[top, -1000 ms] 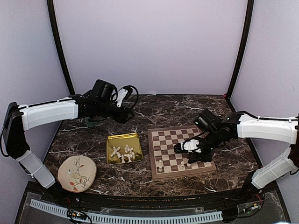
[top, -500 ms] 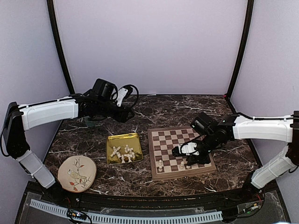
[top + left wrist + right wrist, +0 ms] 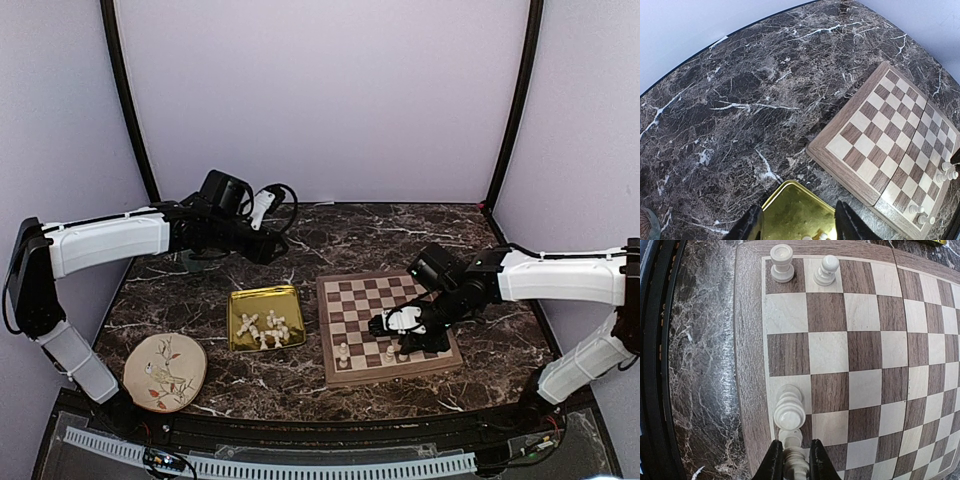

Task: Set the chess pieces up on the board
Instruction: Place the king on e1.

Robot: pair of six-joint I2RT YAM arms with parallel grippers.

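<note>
Since the right pincer [image 3: 794, 446] is pinching a chess piece [image 3: 795, 461] low over the board [image 3: 865, 340], in the row nearest the arms, it should set it upright and centred, clear of the neighbouring piece [image 3: 789, 412], while the left pincer [image 3: 797, 222] hangs half-spread over the gold tray [image 3: 785, 205]

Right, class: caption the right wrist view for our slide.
Right gripper pinches a cream-white chess piece on the checkered wooden chessboard's edge row.

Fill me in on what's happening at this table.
The right pincer is shut on a cream chess piece at the near edge of the board, beside other pieces already standing there. The left pincer hangs open and empty near the gold tray, where the remaining pieces lie.
</note>
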